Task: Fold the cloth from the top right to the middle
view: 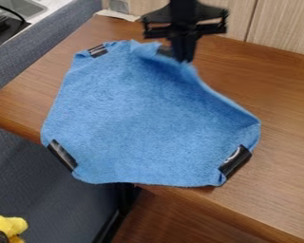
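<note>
Blue, soft-looking cloth (pixel 142 114) lies on the wooden table (pixel 288 142), spread from close to its far edge across to its near edge, its lower left part jutting out past that near edge. Dark patches mark its corners: one (pixel 62 154) over the near edge, one (pixel 236 160) on the wood to the right, one (pixel 98 50) toward the far left. Its top right part is rucked up, the side there slanting in a raised ridge. At the top of that ridge hangs the gripper (pixel 184 58), its fingers close together and, as far as can be judged, pinching the cloth's edge. The cloth's middle lies from the gripper toward the table's near edge and somewhat left, so the fold should run that way, on a slant; too hard a pull could drag the overhanging part farther off.
</note>
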Controlling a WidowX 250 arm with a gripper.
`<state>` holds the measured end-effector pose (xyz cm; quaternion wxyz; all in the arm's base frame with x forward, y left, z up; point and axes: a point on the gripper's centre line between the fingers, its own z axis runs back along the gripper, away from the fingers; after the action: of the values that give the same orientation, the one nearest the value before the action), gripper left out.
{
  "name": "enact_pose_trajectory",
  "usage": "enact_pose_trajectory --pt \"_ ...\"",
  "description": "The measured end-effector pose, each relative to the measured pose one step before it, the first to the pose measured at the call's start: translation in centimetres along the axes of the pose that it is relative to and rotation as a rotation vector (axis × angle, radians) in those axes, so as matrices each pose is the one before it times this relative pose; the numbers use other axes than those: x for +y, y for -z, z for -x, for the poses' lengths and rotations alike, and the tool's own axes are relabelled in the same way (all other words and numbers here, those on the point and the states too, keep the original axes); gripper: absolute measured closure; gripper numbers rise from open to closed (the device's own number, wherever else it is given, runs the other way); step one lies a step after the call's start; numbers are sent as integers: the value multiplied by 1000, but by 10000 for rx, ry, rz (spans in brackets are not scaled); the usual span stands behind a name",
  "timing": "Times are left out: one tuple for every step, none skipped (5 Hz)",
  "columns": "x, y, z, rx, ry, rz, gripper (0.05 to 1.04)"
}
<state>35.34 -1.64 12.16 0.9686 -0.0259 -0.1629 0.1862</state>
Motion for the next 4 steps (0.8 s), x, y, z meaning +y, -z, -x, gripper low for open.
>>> enact_pose_trajectory --pt "1925 528 1580 143 194 -397 1029" --pt "1106 1073 800 78 173 -320 1029" --pt "483 1736 807 478 229 -348 1014" --pt "492 39 33 112 -564 -53 874"
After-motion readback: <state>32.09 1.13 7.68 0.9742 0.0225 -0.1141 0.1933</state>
